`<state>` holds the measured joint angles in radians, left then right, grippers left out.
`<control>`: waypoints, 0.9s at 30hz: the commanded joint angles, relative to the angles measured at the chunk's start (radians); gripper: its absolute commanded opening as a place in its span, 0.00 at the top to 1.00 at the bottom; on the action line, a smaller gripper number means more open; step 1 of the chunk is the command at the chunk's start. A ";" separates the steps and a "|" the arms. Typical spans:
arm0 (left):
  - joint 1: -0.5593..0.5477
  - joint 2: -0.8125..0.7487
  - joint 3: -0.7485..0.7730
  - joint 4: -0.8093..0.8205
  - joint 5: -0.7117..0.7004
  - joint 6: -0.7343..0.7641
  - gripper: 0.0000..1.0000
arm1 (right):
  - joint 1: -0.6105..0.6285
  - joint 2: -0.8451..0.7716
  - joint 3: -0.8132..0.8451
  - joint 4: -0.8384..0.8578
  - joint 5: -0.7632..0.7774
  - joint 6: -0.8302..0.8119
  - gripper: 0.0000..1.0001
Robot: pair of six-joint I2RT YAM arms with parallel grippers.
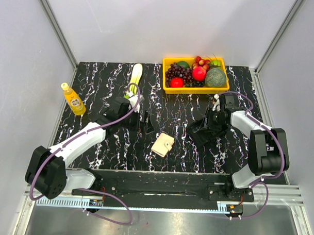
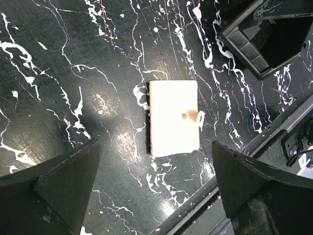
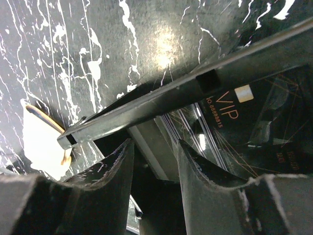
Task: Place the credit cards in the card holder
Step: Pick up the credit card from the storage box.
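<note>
Card holder (image 1: pixel 163 144) sits shut on the black marbled tabletop (image 1: pixel 96 84), closest to the arm bases and roughly midway between them, clasp tab facing up. Left claw (image 2: pixel 155 144) hangs just behind it, spread wide with nothing in it. Right claw (image 3: pixel 154 144) is down at a black tray (image 3: pixel 161 100) with a dark VIP credit card (image 3: pixel 230 112) inside. Its fingers are partly apart, and I honestly can't tell if it's got anything. Further back there's a yellow bottle (image 1: pixel 73 99), then a yellow fruit basket (image 1: pixel 195 90) by the far edge.

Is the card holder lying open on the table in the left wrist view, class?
No, the card holder lies folded shut on the table, with only its pale outer face and clasp tab showing.
</note>
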<state>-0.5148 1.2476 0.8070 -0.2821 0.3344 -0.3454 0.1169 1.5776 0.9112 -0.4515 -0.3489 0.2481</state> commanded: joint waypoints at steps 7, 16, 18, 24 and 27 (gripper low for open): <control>-0.054 0.016 0.026 0.109 0.052 -0.052 0.01 | 0.003 0.028 -0.006 0.051 -0.025 0.005 0.54; -0.208 0.268 0.110 0.360 0.115 -0.250 0.01 | 0.004 0.024 -0.017 0.054 -0.100 -0.003 0.67; -0.243 0.343 0.147 0.400 0.114 -0.280 0.01 | 0.004 0.025 -0.014 0.050 -0.120 -0.006 0.69; -0.267 0.521 0.202 0.567 0.169 -0.414 0.02 | 0.004 0.038 -0.009 0.043 -0.191 -0.018 0.71; -0.283 0.582 0.245 0.577 0.172 -0.423 0.02 | 0.004 0.059 -0.005 0.039 -0.217 -0.030 0.72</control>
<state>-0.7849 1.7733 0.9768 0.1593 0.4622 -0.7002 0.1169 1.6077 0.8932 -0.4149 -0.4850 0.2405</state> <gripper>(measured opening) 0.983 0.290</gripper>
